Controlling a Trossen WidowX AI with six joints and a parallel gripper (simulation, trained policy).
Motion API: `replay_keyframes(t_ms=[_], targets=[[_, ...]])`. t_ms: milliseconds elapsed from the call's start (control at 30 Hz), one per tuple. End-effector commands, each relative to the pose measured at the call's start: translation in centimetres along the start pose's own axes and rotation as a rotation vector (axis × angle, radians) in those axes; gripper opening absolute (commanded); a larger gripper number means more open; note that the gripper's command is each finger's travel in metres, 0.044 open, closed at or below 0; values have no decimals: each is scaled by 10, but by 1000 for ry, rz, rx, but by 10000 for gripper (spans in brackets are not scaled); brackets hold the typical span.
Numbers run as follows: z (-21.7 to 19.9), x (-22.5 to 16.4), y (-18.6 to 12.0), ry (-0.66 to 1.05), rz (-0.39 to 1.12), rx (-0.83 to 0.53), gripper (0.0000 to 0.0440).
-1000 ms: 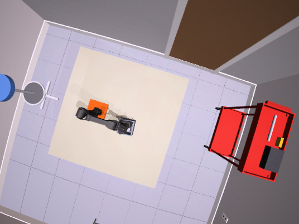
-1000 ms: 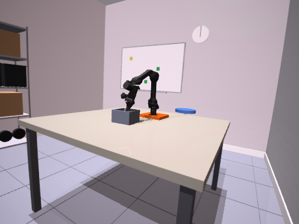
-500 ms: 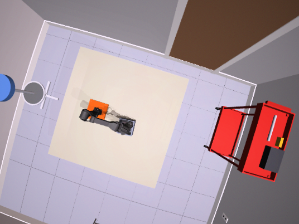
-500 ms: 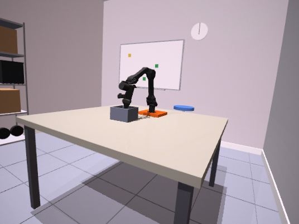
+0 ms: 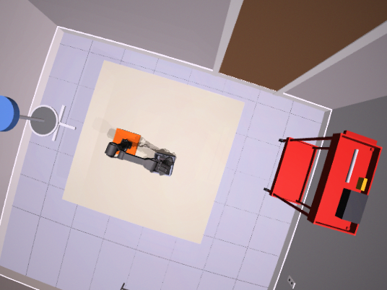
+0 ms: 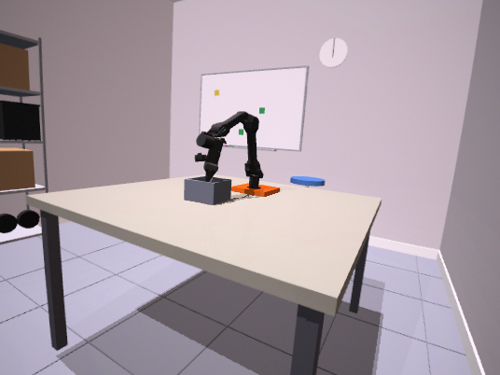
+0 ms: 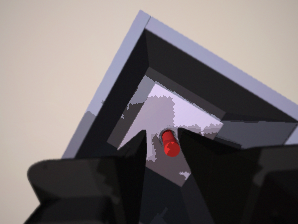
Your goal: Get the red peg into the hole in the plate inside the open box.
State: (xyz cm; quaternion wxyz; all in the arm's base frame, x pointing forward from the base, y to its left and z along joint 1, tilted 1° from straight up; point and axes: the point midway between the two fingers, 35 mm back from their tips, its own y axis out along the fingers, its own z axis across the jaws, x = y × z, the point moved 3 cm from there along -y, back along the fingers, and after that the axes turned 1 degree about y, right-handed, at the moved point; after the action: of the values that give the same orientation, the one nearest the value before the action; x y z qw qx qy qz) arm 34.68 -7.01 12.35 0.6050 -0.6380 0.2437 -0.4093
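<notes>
1. Red peg (image 7: 171,148): let it settle straight down and, if it stands proud, press gently on its top; it is a plain, smooth, slim round rod, its lower end at the hole in the pale plate (image 7: 162,102), depth unclear.
2. Tool (image 7: 161,133) (image 6: 209,180): parted modestly, gripping nothing; rise straight, without brushing the peg.
3. Box (image 7: 120,60) (image 6: 207,191) (image 5: 172,168): keep clear of its walls.

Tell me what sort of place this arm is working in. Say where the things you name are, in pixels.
Probably a workshop or lab room: a large whiteboard (image 6: 254,86) with coloured notes hangs on the wall, a red metal cart (image 5: 294,173) stands at one side, and a grey metal shelf rack (image 6: 43,121) holds boxes.
</notes>
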Motion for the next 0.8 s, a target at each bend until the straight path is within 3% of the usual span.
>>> replay_keyframes(t_ms=[0, 767], targets=[[4, 9, -2, -25, -5, -5, 147], [5, 56, 11, -53, 32, -38, 119]])
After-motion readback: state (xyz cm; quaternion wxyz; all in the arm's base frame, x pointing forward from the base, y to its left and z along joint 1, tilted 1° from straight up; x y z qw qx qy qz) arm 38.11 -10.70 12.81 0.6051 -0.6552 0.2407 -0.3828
